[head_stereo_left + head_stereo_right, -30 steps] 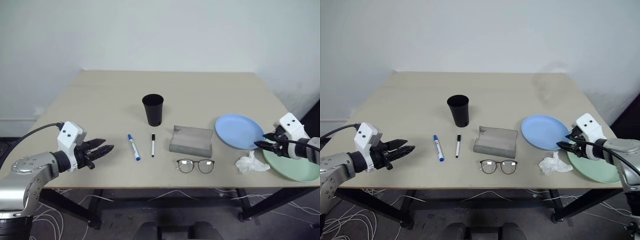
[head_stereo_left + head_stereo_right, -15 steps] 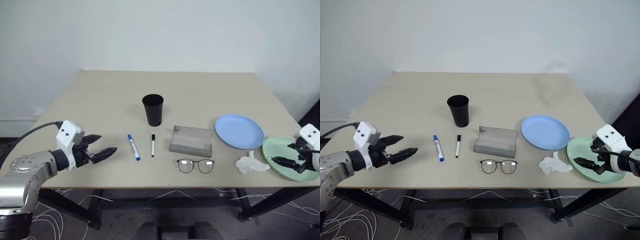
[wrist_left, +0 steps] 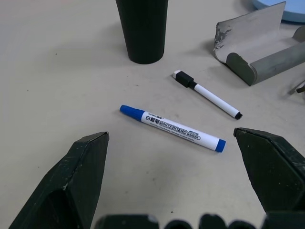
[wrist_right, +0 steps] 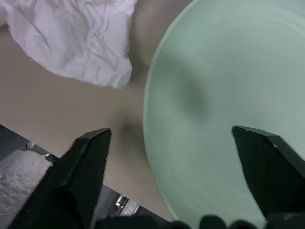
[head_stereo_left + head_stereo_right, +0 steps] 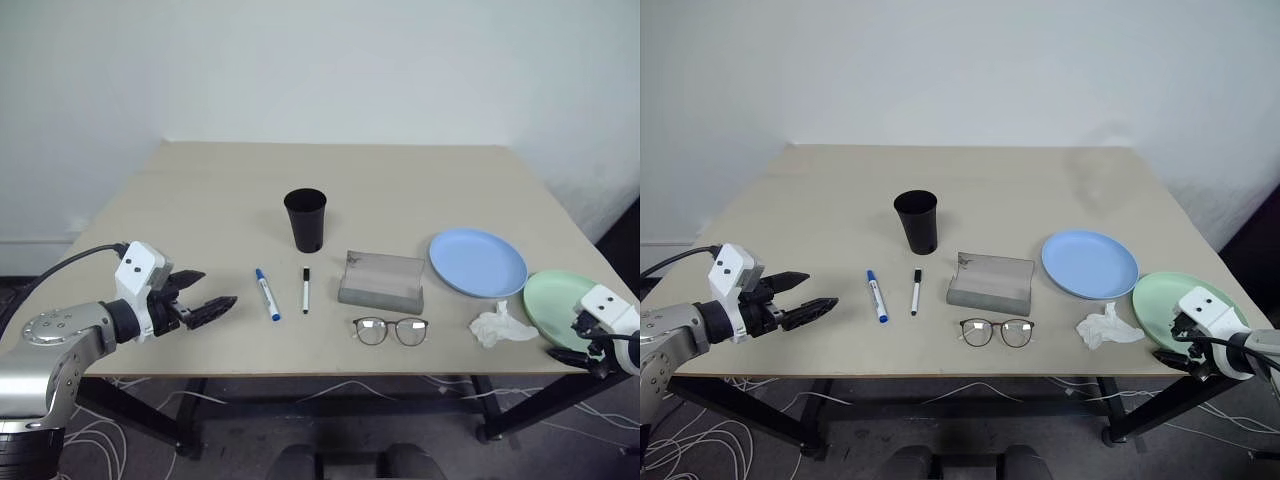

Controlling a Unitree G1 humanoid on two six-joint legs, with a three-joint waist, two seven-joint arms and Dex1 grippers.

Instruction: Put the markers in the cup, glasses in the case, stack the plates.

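The black cup (image 5: pixel 306 220) stands upright at mid-table. In front of it lie two markers, one blue-capped (image 5: pixel 267 294) and one black-capped (image 5: pixel 306 290). Right of them sits the grey case (image 5: pixel 381 282) with its lid up, and the glasses (image 5: pixel 391 331) lie just in front of it. The blue plate (image 5: pixel 478 263) and green plate (image 5: pixel 555 300) rest side by side at the right. My left gripper (image 5: pixel 205 292) hovers open, left of the markers and pointing at them. My right gripper (image 5: pixel 1175 340) is open over the green plate's (image 4: pixel 214 95) near rim at the table's front edge.
A crumpled white tissue (image 5: pixel 503 326) lies between the glasses and the green plate, close to my right gripper. The table's (image 5: pixel 200 190) front edge runs just under both grippers. A white wall stands behind the table.
My right gripper has drawn back and down from the blue plate's right edge to the green plate's near rim. My left gripper has opened wider. No object has moved.
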